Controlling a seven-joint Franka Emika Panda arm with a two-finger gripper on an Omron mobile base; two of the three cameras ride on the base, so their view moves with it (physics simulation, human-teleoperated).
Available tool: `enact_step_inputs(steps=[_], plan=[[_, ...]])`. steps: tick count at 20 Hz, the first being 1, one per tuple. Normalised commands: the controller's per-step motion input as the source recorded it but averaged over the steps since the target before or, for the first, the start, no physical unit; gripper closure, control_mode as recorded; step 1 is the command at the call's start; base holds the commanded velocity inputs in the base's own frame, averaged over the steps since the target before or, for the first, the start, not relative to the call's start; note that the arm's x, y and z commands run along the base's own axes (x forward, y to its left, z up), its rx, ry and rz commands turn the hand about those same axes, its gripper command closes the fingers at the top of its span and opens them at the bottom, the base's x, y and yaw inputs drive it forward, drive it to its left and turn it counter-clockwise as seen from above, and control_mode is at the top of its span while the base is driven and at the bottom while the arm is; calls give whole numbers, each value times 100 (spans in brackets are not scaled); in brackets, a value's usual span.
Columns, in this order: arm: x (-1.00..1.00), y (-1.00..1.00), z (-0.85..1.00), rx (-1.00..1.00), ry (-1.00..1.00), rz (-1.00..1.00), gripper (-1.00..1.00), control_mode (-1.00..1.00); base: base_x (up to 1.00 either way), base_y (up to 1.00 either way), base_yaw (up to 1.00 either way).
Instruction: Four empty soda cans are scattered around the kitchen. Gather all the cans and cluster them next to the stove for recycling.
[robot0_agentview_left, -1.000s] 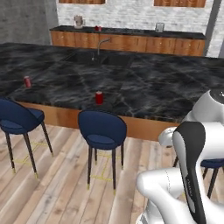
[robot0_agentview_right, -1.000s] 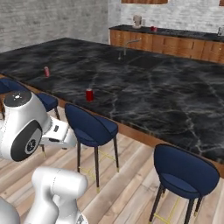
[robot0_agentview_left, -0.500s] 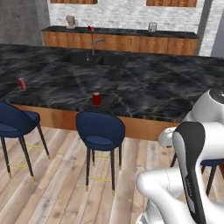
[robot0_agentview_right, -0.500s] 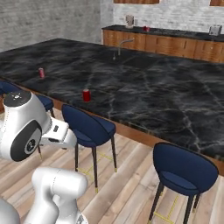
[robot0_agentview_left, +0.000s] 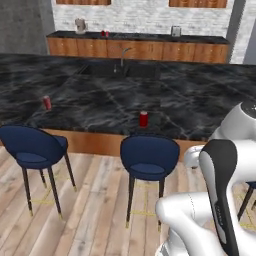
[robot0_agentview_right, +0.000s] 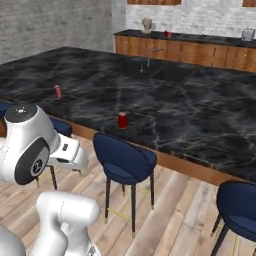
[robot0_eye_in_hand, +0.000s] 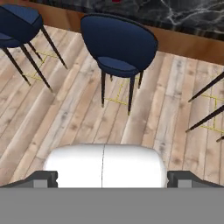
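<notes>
Across the left base view, black marble island counter (robot0_agentview_left: 190, 100) spans the frame. One red soda can (robot0_agentview_left: 143, 119) stands near its front edge, just above a blue stool (robot0_agentview_left: 149, 157); a second can (robot0_agentview_left: 47, 102) sits well to the left, above another stool (robot0_agentview_left: 32, 149). Faucet (robot0_agentview_left: 122, 54) at island middle. A third can (robot0_agentview_left: 106, 34) is tiny on the back counter, near a beige machine (robot0_agentview_left: 80, 25).

Right base view: same island (robot0_agentview_right: 200, 115); near can (robot0_agentview_right: 122, 120) by the front edge, second can (robot0_agentview_right: 57, 91) far left, third (robot0_agentview_right: 167, 34) on the back counter.

Hand view: camera looks down at wood floor (robot0_eye_in_hand: 78, 118) and blue stool (robot0_eye_in_hand: 118, 43). Gripper (robot0_eye_in_hand: 112, 179) finger tips sit far apart at bottom corners, jaws spread wide, nothing between them.
</notes>
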Motion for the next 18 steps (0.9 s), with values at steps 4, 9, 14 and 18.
enact_step_inputs(steps=[4,9,14,18], plan=[[0,0,0,0,0,0,-100,100,54,96,-20],[0,0,0,0,0,0,-100,100,61,76,-22],[0,0,0,0,0,0,-100,100,68,32,-20],[0,0,0,0,0,0,-100,100,57,23,-18]])
